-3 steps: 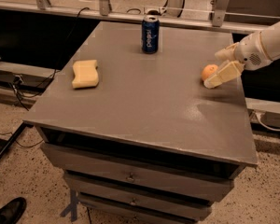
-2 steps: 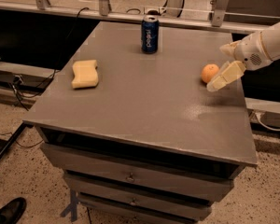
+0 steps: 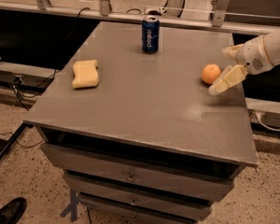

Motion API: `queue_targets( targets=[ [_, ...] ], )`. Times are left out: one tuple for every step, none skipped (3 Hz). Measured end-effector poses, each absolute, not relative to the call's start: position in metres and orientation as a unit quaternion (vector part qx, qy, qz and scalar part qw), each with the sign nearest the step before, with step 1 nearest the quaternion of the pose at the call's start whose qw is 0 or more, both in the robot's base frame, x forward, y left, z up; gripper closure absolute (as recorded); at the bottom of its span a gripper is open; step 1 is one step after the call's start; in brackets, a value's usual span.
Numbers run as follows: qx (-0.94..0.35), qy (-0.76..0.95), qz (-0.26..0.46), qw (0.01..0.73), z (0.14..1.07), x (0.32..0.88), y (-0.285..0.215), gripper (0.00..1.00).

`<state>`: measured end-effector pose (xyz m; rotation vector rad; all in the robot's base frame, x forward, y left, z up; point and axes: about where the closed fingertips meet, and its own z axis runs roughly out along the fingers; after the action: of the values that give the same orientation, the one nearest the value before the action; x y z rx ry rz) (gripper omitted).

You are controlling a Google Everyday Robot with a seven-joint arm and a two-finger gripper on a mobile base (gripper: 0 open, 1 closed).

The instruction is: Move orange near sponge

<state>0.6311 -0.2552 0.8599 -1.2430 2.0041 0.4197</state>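
The orange (image 3: 211,73) rests on the worktop (image 3: 144,101) near the edge where the arm comes in. It lies just beside the tool (image 3: 221,70), on the side of the tool facing the middle of the worktop. The tool hangs low over that edge with its fingers (image 3: 226,79) spread wide and holding nothing. The lower finger slants down toward the surface, close to the orange. Whether the finger touches the fruit cannot be told. The upper finger lies behind and above the orange. The orange sits at the mouth of the gap, not enclosed by it.

The sponge (image 3: 85,73) lies flat on the worktop, well apart from the tool and the orange, near the opposite edge. Bare surface lies between the two.

A blue soda can (image 3: 150,34) stands upright toward the back of the worktop, between the tool and the sponge across its width but farther back than both. Its top is visible; its contents are not.

Below the worktop is a dark open slot, then closed drawers (image 3: 130,176) with small knobs. Their contents are hidden.

A black shoe (image 3: 9,211) shows on the speckled floor, far from the tool
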Motion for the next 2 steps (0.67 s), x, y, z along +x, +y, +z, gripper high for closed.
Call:
queue_targets(
  targets=[
    [-0.481, 0.781, 0.159, 0.365, 0.8533, 0.6296, -0.2596, 0.00],
    [-0.478, 0.782, 0.160, 0.366, 0.8521, 0.6295, -0.2612, 0.00]
  ],
)
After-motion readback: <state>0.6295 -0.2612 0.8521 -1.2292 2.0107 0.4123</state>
